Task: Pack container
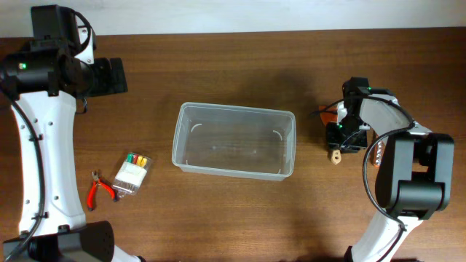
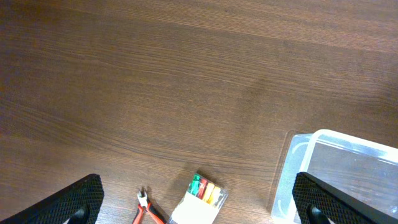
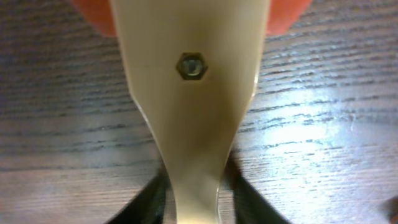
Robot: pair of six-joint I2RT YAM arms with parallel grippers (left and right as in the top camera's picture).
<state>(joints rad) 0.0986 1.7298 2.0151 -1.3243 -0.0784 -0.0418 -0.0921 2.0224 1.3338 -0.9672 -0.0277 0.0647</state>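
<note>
Two arms flank the wooden table (image 1: 240, 218), and the container (image 1: 233, 140) lies at its middle, upright, mouth up, with nothing inside. Its long sides run across the overhead view.

On the container's right-hand side, near its short end but apart from it, the right gripper (image 1: 342, 137) is down at the tabletop on a beige-handled tool (image 1: 336, 155). An orange part of the tool shows at its far end, and a small hole at its near end. The wrist camera shows the handle (image 3: 193, 93) with a hexagonal nut set in it. The handle narrows to a neck, and the black fingers (image 3: 152, 199) lie close to either side of that neck, still closing on it.

The left gripper (image 1: 113, 75) hangs well apart from the container, off towards the far left corner. Its fingers (image 2: 78, 199) are spread wide and hold nothing. In its camera, the container's near corner sits at the lower right.

On the container's left-hand side, apart from it, lie a clear pack of coloured markers (image 1: 132, 175) and, just beside that, red-handled pliers (image 1: 100, 191).
</note>
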